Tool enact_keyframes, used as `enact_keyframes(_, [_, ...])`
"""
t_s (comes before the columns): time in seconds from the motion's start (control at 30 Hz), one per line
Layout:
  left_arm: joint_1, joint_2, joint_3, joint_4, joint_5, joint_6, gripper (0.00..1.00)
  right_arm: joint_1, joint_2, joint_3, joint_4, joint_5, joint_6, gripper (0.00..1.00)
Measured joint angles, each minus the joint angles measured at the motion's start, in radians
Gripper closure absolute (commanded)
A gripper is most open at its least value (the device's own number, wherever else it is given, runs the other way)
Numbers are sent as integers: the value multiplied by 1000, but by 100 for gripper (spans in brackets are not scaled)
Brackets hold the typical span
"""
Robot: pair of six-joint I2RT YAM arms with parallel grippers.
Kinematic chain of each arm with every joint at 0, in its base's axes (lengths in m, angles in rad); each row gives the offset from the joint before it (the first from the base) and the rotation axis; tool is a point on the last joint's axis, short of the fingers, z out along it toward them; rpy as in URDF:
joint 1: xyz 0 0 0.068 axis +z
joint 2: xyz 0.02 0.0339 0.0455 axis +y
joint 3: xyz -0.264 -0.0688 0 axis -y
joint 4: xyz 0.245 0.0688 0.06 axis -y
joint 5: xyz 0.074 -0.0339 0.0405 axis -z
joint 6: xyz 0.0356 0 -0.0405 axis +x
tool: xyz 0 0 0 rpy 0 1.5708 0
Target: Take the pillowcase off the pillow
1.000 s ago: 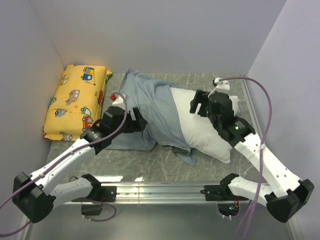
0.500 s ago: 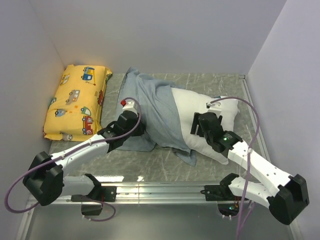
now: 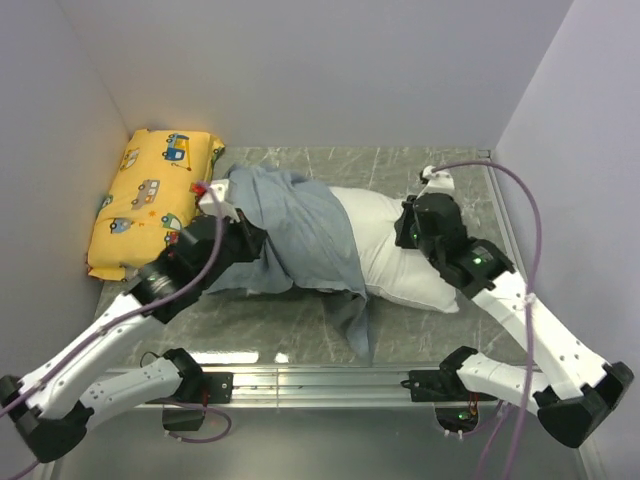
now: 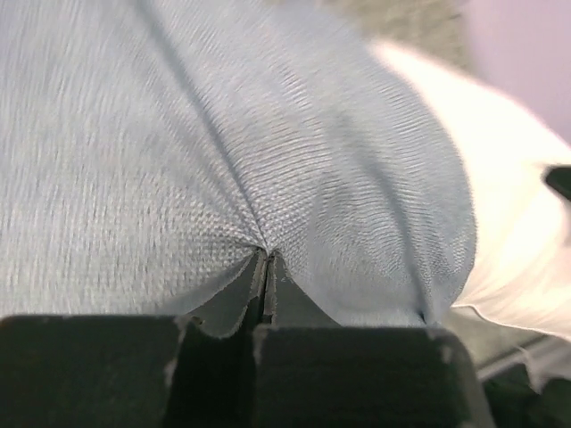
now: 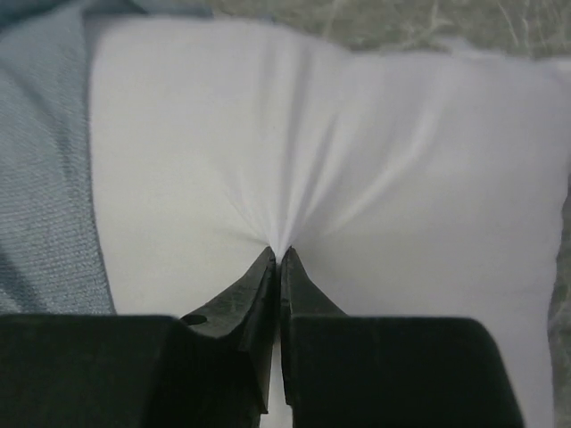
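Observation:
The pillowcase (image 3: pixel 295 235), blue-grey, lies bunched over the left half of the white pillow (image 3: pixel 385 255) in the top view. My left gripper (image 3: pixel 243 240) is at the cover's left end. In the left wrist view it (image 4: pixel 266 259) is shut on a pinch of pillowcase (image 4: pixel 268 134) cloth, with the pillow (image 4: pixel 504 205) bare at the right. My right gripper (image 3: pixel 408 232) pinches the bare half. In the right wrist view it (image 5: pixel 279 256) is shut on a fold of pillow (image 5: pixel 357 134) cover, the pillowcase (image 5: pixel 45 178) edge at its left.
A yellow cushion (image 3: pixel 150 200) printed with cartoon cars lies in the back left corner, close to the left gripper. Walls close in the grey marbled table (image 3: pixel 290 325) on three sides. A metal rail (image 3: pixel 320 380) runs along the near edge.
The left gripper shut on the pillowcase and lifted it, bunching it. The right gripper closed on the pillow and shifted a little.

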Motion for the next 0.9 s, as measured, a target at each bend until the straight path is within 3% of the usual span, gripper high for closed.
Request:
enact_keyframes(0.17, [-27,-78,226,-164,-6,35,99,-2,-43,185,-89,-74,-34,85])
enact_keyframes(0.3, [-16,21,429,-212,-41,97,99,-74,17,274,-25,-172,-41,83])
enact_keyframes(0.4, [124,185,527,-191,50,111,99,-168,228,339,53,-306,-38,91])
enact_keyframes(0.47, [250,328,562,-133,140,100,100,-204,460,422,103,-392,-31,92])
enact_keyframes(0.57, [359,575,604,-51,226,92,100,-221,801,461,183,-473,-21,78])
enact_keyframes(0.67, [395,821,614,2,282,84,99,-221,951,406,118,-488,-17,59])
enact_keyframes(0.77, [401,934,592,60,318,66,98,-226,941,404,33,-467,-23,43])
enact_keyframes(0.9, [400,939,589,99,353,40,77,-237,804,542,-10,-395,-27,31])
